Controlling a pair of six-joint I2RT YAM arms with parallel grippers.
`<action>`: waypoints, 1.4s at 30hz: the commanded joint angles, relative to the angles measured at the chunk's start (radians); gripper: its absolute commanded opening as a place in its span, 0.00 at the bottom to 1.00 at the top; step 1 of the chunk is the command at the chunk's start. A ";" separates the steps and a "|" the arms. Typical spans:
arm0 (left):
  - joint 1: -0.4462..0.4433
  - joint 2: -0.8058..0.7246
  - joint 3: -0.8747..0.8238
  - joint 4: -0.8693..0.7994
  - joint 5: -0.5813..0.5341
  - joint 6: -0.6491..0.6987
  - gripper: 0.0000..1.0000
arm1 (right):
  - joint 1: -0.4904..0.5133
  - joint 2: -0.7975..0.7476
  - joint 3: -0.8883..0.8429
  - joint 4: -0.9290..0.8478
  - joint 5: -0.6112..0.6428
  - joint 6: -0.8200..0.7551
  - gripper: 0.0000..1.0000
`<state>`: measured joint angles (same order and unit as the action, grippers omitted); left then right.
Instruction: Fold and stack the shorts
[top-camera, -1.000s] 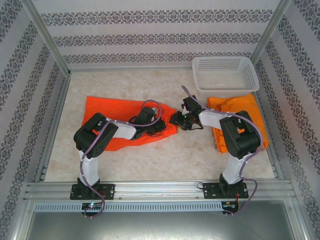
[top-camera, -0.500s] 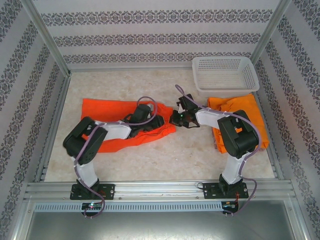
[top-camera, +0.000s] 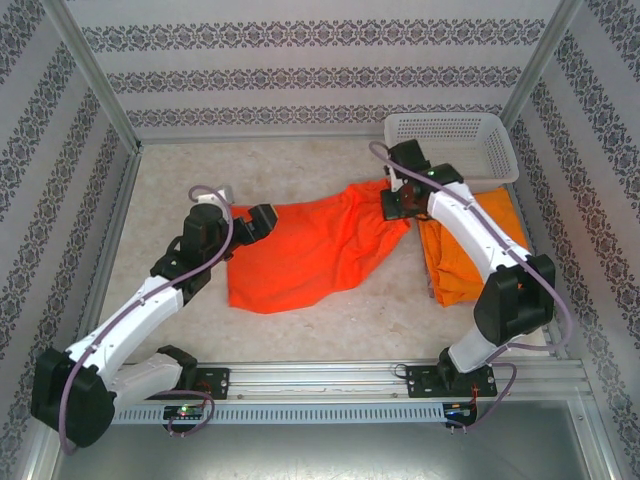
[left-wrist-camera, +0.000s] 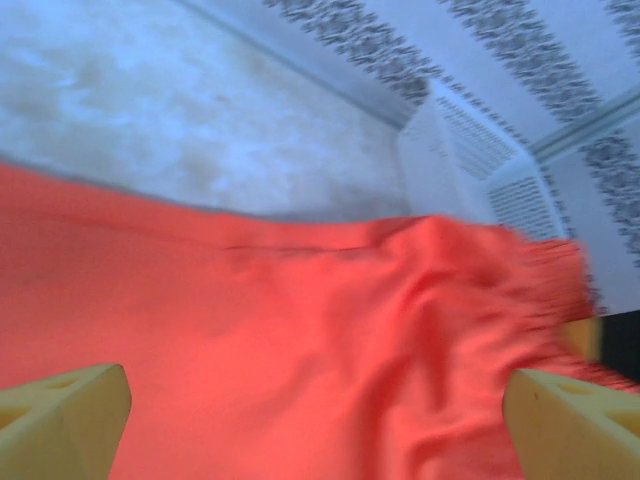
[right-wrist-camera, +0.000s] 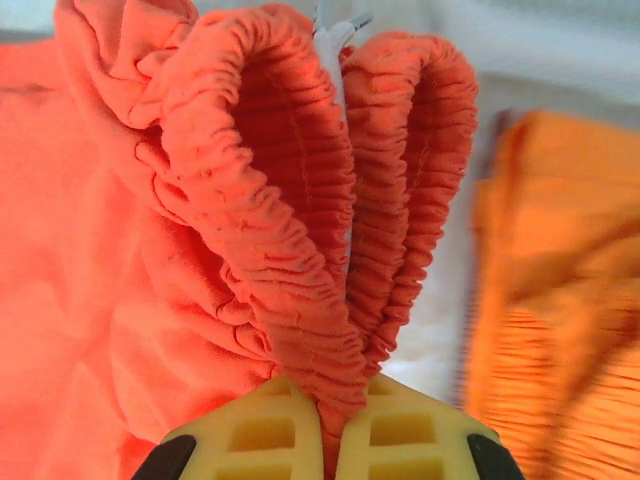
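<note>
Jaws of my left gripper (top-camera: 258, 220) have sprung wide at the left edge of the red-orange shorts (top-camera: 310, 255). My right gripper (top-camera: 398, 203) is clenched on their waistband (right-wrist-camera: 330, 200), hauled toward the upper right since a second ago. Its fingertips are hidden from overhead. More folded orange shorts (top-camera: 470, 250) lie at right on the marbled table (top-camera: 300, 165), below the white basket (top-camera: 450, 150).

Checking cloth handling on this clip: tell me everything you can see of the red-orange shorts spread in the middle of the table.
The red-orange shorts are thin, soft cloth with a gathered elastic waistband and something white showing between its folds. They lie unfolded and wrinkled across the middle of the table. The right gripper is shut on the doubled-over waistband at their right end, next to the lighter orange shorts. The left gripper hangs open above their left edge, gripping nothing.
</note>
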<state>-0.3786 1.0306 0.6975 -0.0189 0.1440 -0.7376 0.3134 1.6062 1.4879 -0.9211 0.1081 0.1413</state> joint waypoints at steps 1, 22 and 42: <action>0.019 -0.027 -0.059 -0.086 -0.006 0.018 0.96 | -0.014 0.010 0.144 -0.217 0.180 -0.155 0.00; 0.020 0.007 -0.152 -0.010 0.042 -0.035 1.00 | 0.201 0.321 0.788 -0.608 0.256 -0.035 0.00; 0.042 -0.072 -0.216 0.024 -0.005 -0.094 1.00 | 0.475 0.549 0.744 -0.224 -0.430 0.343 0.56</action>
<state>-0.3523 1.0096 0.4969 -0.0212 0.1696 -0.8082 0.8082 2.2486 2.2951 -1.3251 -0.0395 0.3950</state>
